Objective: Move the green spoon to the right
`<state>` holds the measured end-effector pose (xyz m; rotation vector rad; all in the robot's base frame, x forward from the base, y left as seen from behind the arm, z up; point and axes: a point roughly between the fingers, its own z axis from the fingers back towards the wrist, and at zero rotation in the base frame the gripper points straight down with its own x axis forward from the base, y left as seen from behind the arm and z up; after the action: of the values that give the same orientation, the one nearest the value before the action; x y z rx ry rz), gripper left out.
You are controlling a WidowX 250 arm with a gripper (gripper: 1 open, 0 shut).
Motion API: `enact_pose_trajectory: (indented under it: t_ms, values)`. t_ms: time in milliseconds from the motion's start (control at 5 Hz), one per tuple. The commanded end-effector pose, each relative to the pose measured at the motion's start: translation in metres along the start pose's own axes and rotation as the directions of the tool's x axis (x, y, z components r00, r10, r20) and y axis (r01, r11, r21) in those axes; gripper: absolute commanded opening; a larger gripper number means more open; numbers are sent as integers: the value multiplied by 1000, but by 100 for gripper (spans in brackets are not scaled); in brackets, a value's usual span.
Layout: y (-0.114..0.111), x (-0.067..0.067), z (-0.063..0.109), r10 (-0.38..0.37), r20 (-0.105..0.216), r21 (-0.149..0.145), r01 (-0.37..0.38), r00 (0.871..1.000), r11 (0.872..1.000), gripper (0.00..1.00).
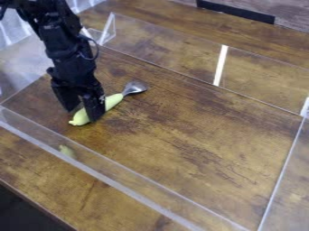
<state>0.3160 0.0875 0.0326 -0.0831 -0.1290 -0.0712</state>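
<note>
The green spoon (104,105) lies on the wooden table at the left, its yellow-green handle pointing lower left and its small silver bowl (134,88) pointing upper right. My black gripper (76,106) points straight down over the handle's lower end. Its two fingers stand open, one on each side of the handle, low at the table. Part of the handle is hidden behind the fingers. I cannot tell whether the fingers touch it.
Clear acrylic walls (145,194) fence the wooden work area (205,135) along the front, the back, the left and the right (295,135). A white strip runs up the acrylic wall behind the spoon.
</note>
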Motion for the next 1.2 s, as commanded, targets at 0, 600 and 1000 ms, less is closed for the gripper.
enact_pose_trajectory:
  t_ms: [0, 600, 1000]
  values:
    - [12, 12, 13, 8, 61, 18, -10, 998, 1000, 100]
    - [21, 18, 14, 17, 63, 5, -17, 998, 1000, 100]
    - [24, 18, 13, 24, 56, -7, -24, 998, 1000, 100]
